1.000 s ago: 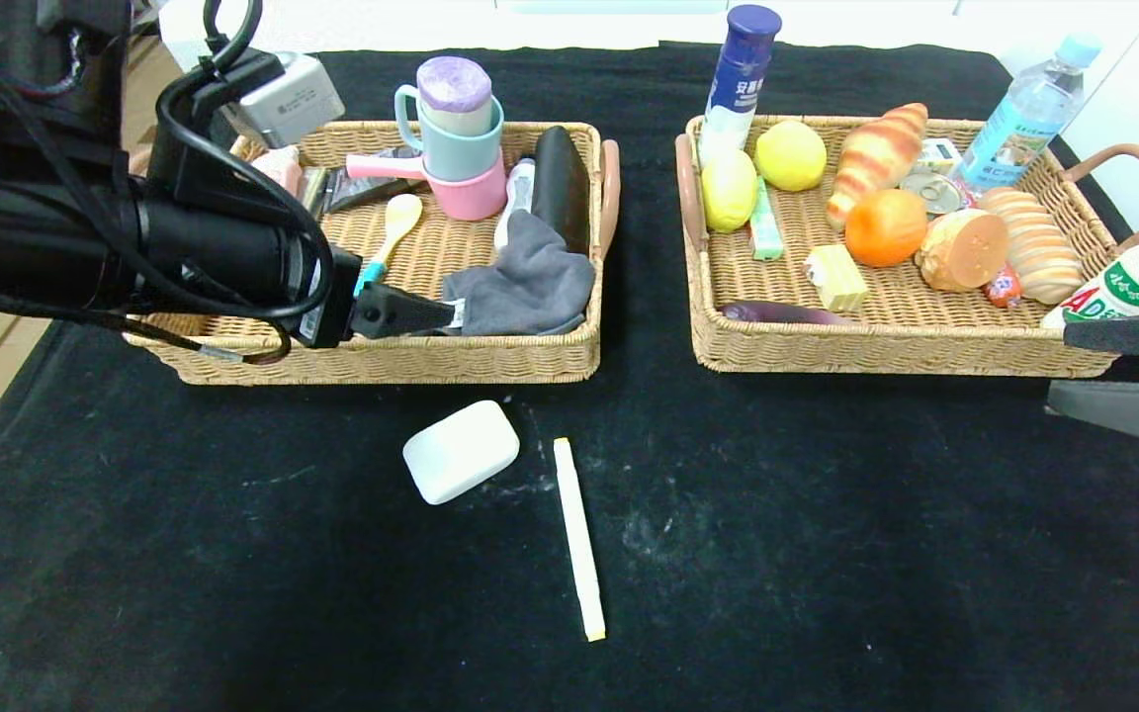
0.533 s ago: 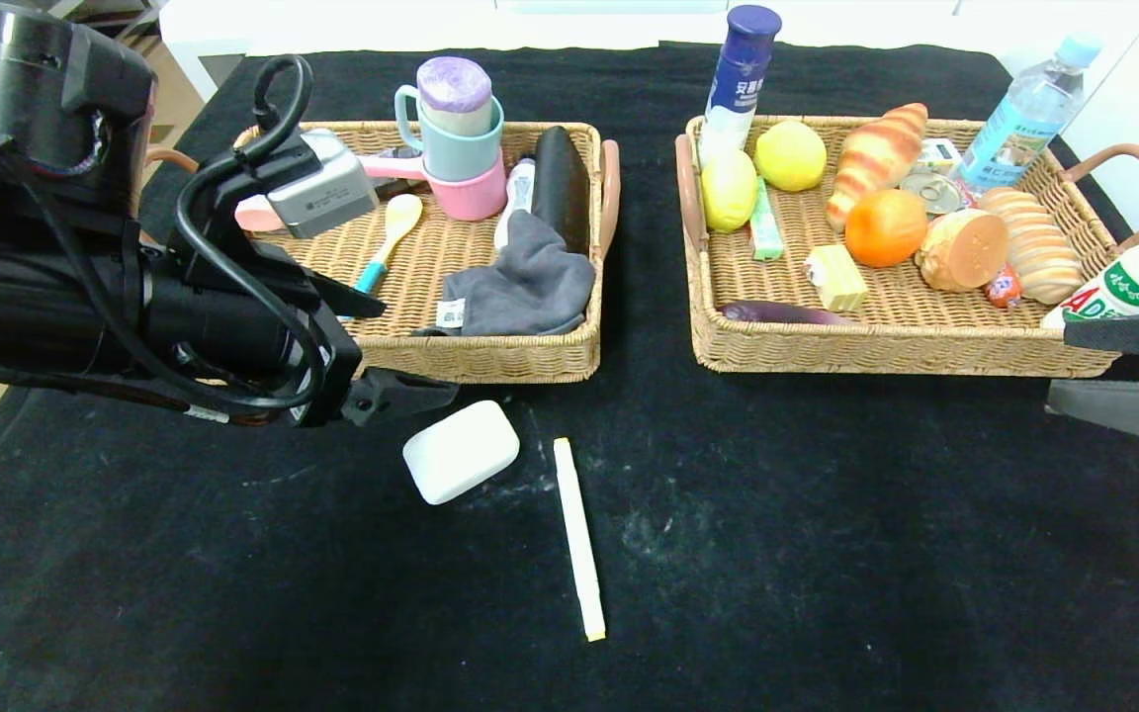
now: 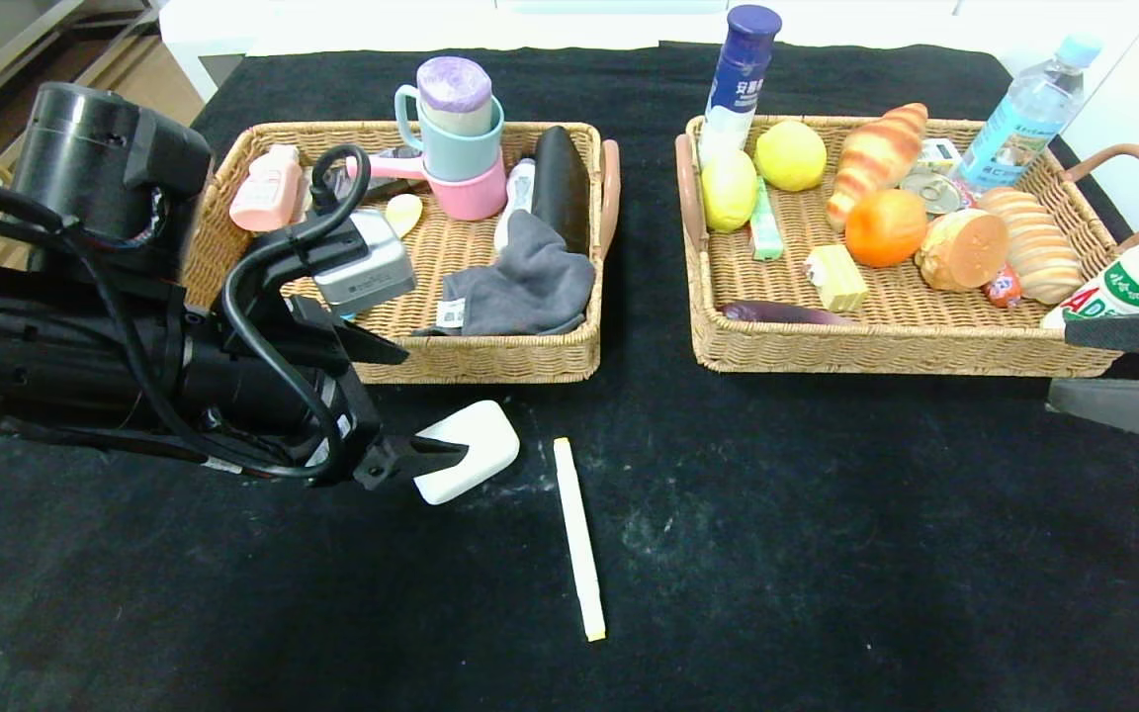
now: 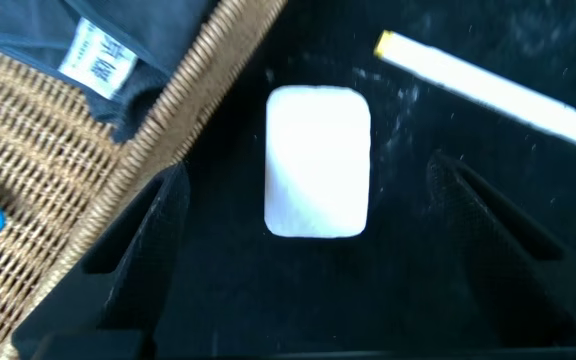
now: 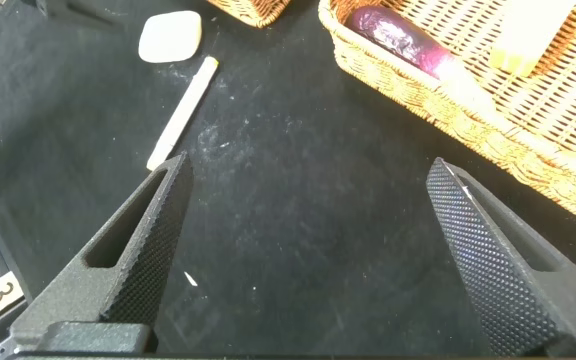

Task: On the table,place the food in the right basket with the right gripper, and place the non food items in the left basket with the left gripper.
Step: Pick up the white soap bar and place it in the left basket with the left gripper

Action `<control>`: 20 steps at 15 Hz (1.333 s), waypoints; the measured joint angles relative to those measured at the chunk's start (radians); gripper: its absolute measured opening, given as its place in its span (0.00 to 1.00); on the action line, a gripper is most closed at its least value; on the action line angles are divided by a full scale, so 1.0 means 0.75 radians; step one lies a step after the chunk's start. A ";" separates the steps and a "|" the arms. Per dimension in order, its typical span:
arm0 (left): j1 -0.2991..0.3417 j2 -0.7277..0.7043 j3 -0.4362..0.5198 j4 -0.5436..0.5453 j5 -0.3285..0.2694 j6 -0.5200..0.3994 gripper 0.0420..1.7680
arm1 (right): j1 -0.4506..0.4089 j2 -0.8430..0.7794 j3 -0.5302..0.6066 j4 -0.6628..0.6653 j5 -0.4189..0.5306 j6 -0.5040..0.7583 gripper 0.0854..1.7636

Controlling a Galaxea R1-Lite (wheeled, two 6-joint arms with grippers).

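Observation:
A white rounded block (image 3: 471, 447) and a cream pen (image 3: 578, 539) lie on the black cloth in front of the left basket (image 3: 490, 362). My left gripper (image 3: 431, 403) is open and empty, low over the block's near end. In the left wrist view the block (image 4: 318, 160) lies between the two fingers (image 4: 158, 230) without touching them, and the pen (image 4: 488, 85) lies beyond it. My right gripper (image 3: 1064, 368) is open and empty at the right edge, just in front of the right basket (image 3: 876, 362). Its wrist view (image 5: 308, 190) shows bare cloth between the fingers.
The left basket holds stacked cups (image 3: 456, 138), a grey cloth (image 3: 525, 282), a spoon, a pink bottle and a dark case. The right basket holds lemons, breads, an orange (image 3: 884, 227), a purple item (image 3: 787, 313) and bottles. A water bottle (image 3: 1024, 114) stands at the back right.
My left gripper has come out of the left basket, moved toward the front and down, and now straddles the white block. The grey cloth stays in the basket. The right arm has not moved.

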 joint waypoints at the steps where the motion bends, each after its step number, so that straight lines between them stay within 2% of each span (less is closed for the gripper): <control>1: -0.009 0.007 0.010 0.001 0.004 0.007 0.97 | 0.000 0.000 -0.001 0.000 0.000 0.001 0.97; 6: -0.051 0.061 0.027 -0.005 0.090 0.009 0.97 | 0.000 0.003 0.000 0.000 0.001 0.001 0.97; 10: -0.089 0.106 0.027 -0.007 0.241 0.008 0.97 | 0.000 0.003 0.002 0.000 0.001 0.001 0.97; 20: -0.102 0.180 0.008 -0.012 0.244 0.007 0.97 | 0.000 0.003 -0.001 0.000 -0.001 0.001 0.97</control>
